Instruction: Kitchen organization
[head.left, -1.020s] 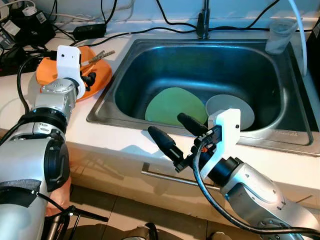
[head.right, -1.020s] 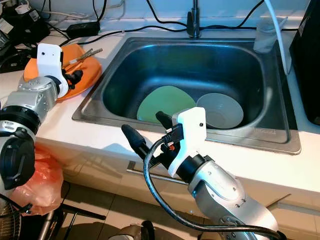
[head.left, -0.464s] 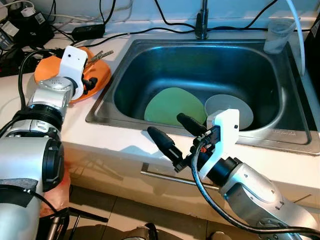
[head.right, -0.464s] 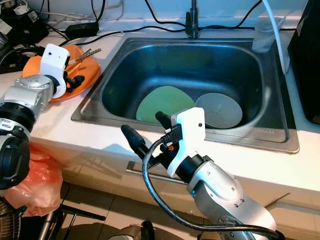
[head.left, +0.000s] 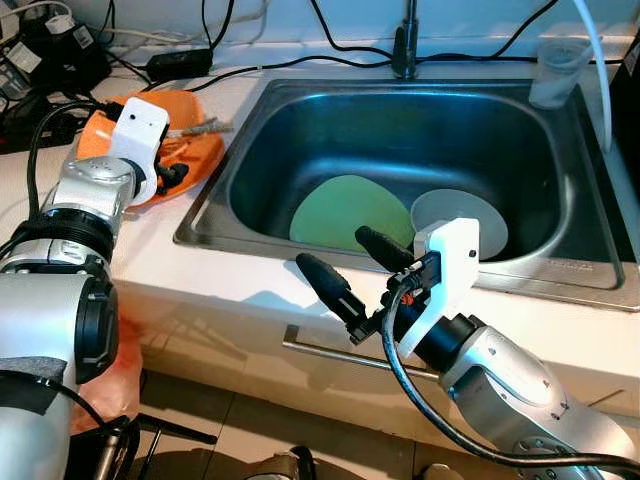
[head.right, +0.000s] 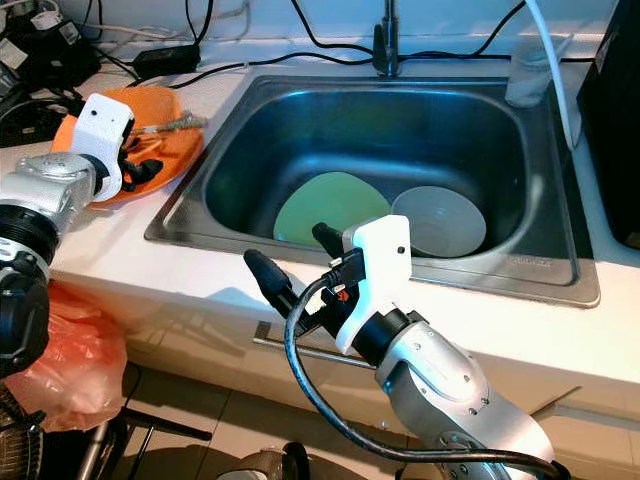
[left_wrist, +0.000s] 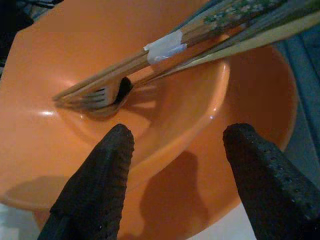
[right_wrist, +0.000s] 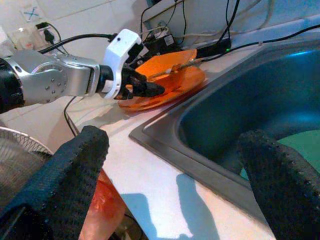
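Black cables trail behind the faucet; an orange bag hangs below.

L gripper at orange plate w/ utensils; R gripper open over counter edge; green plate & grey bowl in sink

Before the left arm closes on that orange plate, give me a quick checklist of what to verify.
1. Left gripper fingers open: ok.
2. Rim of the orange plate between the fingers: cannot tell; the fingers sit over the plate's near edge, contact unclear.
3. Utensils steady on the plate: not ok; fork and taped chopsticks lie loose and overhang the rim toward the sink.
4. Right gripper out of the way: ok; open over the counter's front edge, away from the plate.
5. Cables beside the plate clear of the left arm: cannot tell.
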